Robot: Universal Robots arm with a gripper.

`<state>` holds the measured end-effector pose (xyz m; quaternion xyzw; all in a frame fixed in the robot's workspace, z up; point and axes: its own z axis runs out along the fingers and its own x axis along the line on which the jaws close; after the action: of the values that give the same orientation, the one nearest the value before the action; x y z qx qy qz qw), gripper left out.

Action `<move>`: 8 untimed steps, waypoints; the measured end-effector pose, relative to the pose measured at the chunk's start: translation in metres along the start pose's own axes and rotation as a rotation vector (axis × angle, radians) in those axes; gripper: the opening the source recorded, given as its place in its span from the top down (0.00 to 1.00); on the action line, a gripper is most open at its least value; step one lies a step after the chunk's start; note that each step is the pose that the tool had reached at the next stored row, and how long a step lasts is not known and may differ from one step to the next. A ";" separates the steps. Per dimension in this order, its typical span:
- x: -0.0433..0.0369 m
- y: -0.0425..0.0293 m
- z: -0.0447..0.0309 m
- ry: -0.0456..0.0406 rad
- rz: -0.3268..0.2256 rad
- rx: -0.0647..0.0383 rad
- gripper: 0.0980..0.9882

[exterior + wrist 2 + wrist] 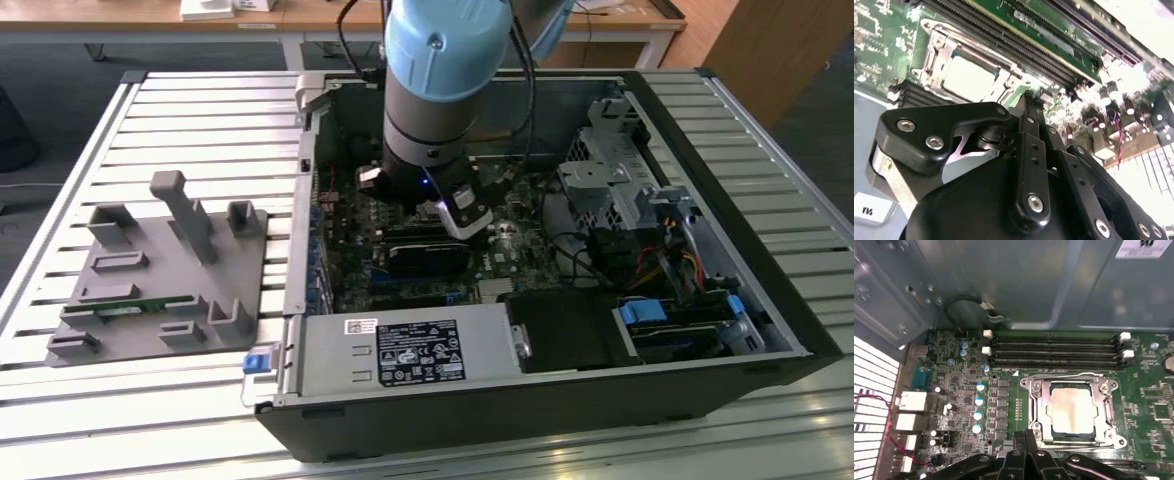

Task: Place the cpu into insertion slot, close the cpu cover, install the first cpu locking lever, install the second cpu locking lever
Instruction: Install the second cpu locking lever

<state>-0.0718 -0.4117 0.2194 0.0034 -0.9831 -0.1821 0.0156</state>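
Silvery-beige and flat, the cpu (1074,409) lies seated in the insertion slot (1061,432) on the green circuit board (969,390); the cpu cover (1072,383) is folded down around it, its metal frame bordering the chip on all sides, seen in both wrist views; in the second wrist view the cpu (968,78) sits just beyond the end effector (1030,100), whose black fingers (1026,107) are pressed together with nothing between them; in the first wrist view the fingertips (1025,436) sit near the cover's edge; whether they touch it I cannot tell; in the exterior view the arm (434,80) reaches down into the open computer case (667,290), which rests on a slatted counter (174,120) beside a grey fixture plate (160,280).
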 end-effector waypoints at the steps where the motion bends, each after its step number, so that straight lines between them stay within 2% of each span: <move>1: 0.0001 0.0011 -0.0028 0.0000 0.000 0.000 0.99; 4: 0.0003 0.0031 -0.0080 -0.0001 0.000 0.000 0.99; 8: 0.0002 0.0032 -0.0083 -0.0004 0.000 0.000 0.99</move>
<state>-0.0718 -0.4116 0.2283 0.0034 -0.9831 -0.1823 0.0154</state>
